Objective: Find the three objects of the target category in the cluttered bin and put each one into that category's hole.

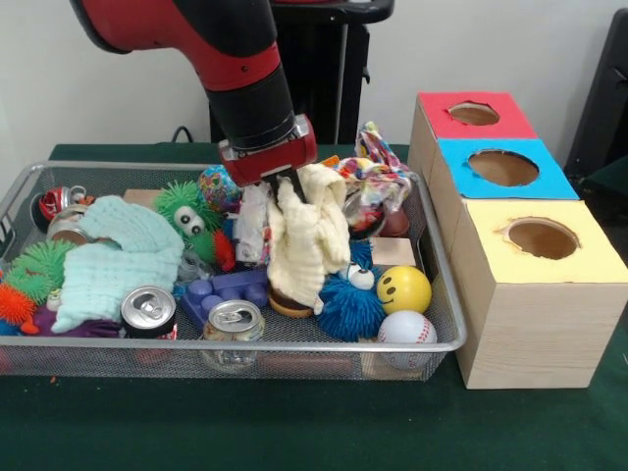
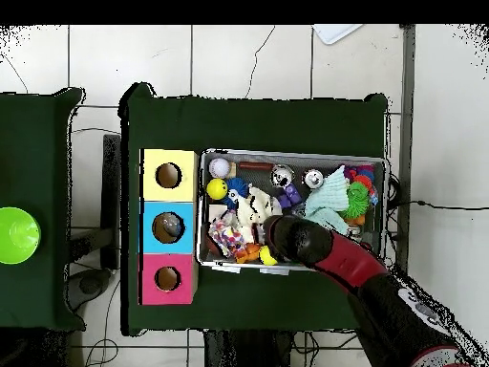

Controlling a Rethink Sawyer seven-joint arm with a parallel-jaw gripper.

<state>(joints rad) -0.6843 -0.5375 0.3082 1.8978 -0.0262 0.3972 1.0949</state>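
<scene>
The silver wire-mesh bin (image 1: pixel 446 294) is crowded from wall to wall. At its near edge stand two silver drink cans (image 1: pixel 149 309), one left of centre and the other (image 1: pixel 234 322) just right of it, with a blue plastic building block (image 1: pixel 224 290) behind them. A pale mint cloth (image 1: pixel 116 257) sprawls over the left half, beside a spiky green ball with eyes (image 1: pixel 188 216) and orange and green spiky toys (image 1: pixel 25 280) at the far left. On the right sit a blue spiky ball (image 1: pixel 350 306), a yellow smiley ball (image 1: pixel 403 288) and a white baseball (image 1: pixel 406 328) touching the near wall. A patterned multicoloured cloth (image 1: pixel 378 182) is heaped against the far right corner.

The red and black arm comes down over the middle, and the gripper (image 1: pixel 292 188) has its fingers clamped on a cream-yellow cloth (image 1: pixel 309 240), which hangs down in folds over the toys below. A little bare mesh floor shows around the cans; most of the open room is above the pile.

No clear plastic bottle can be made out in the bin in either view.

Right of the bin, touching or just beside its wall, stands a wooden box (image 1: pixel 510 334) with three round holes: red top (image 1: pixel 475 113) far, blue top (image 1: pixel 503 167) middle, yellow top (image 1: pixel 542 238) near. In the overhead view something greyish lies in the blue hole (image 2: pixel 169 226); I cannot tell what it is.
</scene>
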